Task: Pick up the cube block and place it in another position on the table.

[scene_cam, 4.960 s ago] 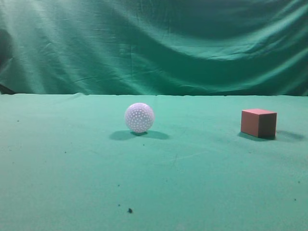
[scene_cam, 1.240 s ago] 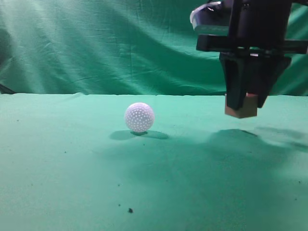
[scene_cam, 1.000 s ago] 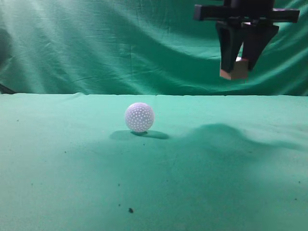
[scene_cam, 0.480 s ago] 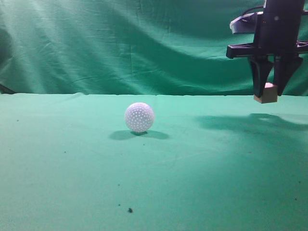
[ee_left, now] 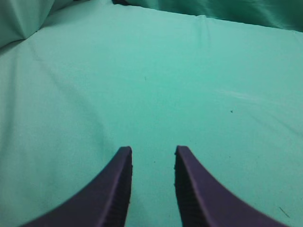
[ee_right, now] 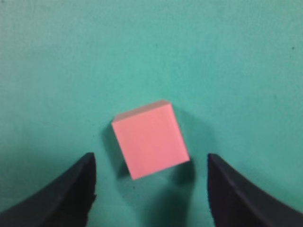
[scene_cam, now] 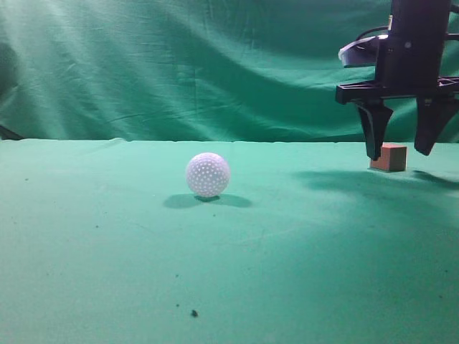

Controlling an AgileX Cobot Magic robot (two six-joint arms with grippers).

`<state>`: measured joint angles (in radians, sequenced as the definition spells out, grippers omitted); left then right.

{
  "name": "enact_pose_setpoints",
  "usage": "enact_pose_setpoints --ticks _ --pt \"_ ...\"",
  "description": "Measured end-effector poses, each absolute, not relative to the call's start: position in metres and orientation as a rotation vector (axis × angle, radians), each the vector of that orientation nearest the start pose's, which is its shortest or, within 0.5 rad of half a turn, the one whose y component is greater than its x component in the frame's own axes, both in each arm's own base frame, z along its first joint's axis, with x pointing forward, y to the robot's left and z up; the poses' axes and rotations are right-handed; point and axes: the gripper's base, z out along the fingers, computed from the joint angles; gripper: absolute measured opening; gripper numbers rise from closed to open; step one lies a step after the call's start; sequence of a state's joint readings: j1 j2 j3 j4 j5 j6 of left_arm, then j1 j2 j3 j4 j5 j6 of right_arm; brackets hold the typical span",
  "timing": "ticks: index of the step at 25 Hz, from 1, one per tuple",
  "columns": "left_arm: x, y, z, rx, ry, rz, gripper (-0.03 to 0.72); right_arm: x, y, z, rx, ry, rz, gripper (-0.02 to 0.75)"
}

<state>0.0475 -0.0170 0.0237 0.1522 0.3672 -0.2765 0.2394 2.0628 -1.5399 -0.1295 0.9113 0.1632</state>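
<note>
Reddish-brown cube block [scene_cam: 388, 157] rests on the table [scene_cam: 107, 244], far right. Right gripper [scene_cam: 404, 149] spread wide, clear of both faces. Recommend a straight vertical retreat, avoiding contact.

no readable text, labels, numbers, or signs anywhere
</note>
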Motion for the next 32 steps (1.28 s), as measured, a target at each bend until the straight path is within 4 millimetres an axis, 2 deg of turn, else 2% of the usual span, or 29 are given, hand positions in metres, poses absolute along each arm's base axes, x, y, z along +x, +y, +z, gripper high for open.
enact_pose_setpoints --ticks 1,3,6,8,12,13,15,18,20,22,24,29,32 --pt "0.052 0.007 0.173 -0.206 1.842 -0.010 0.262 0.414 0.092 0.183 -0.205 2.911 -0.096 0.522" --pt "0.052 0.007 0.173 -0.206 1.842 -0.010 0.262 0.416 0.092 0.196 -0.190 2.927 -0.090 0.508" --pt "0.052 0.007 0.173 -0.206 1.842 -0.010 0.262 0.413 0.093 0.227 -0.166 2.931 -0.075 0.508" --pt "0.052 0.007 0.173 -0.206 1.842 -0.010 0.262 0.406 0.091 0.252 -0.155 2.911 -0.065 0.410" --pt "0.052 0.007 0.173 -0.206 1.842 -0.010 0.262 0.383 0.085 0.303 -0.139 2.842 -0.047 0.117" --pt "0.052 0.007 0.173 -0.206 1.842 -0.010 0.262 0.376 0.084 0.316 -0.135 2.816 -0.039 0.069" --pt "0.052 0.007 0.173 -0.206 1.842 -0.010 0.262 0.362 0.080 0.342 -0.127 2.753 -0.019 0.000" --pt "0.052 0.007 0.173 -0.206 1.842 -0.010 0.262 0.333 0.076 0.376 -0.114 2.672 0.043 0.000" --pt "0.052 0.007 0.173 -0.206 1.842 -0.010 0.262 0.308 0.073 0.390 -0.107 2.645 0.097 0.000" --pt "0.052 0.007 0.173 -0.206 1.842 -0.010 0.262 0.279 0.069 0.400 -0.103 2.623 0.146 0.000" --pt "0.052 0.007 0.173 -0.206 1.842 -0.010 0.262 0.253 0.064 0.399 -0.101 2.628 0.174 0.000" --pt "0.052 0.007 0.173 -0.206 1.842 -0.010 0.262 0.189 0.049 0.388 -0.102 2.626 0.180 0.000" --pt "0.052 0.007 0.173 -0.206 1.842 -0.010 0.262 0.160 0.043 0.375 -0.099 2.610 0.207 0.000"
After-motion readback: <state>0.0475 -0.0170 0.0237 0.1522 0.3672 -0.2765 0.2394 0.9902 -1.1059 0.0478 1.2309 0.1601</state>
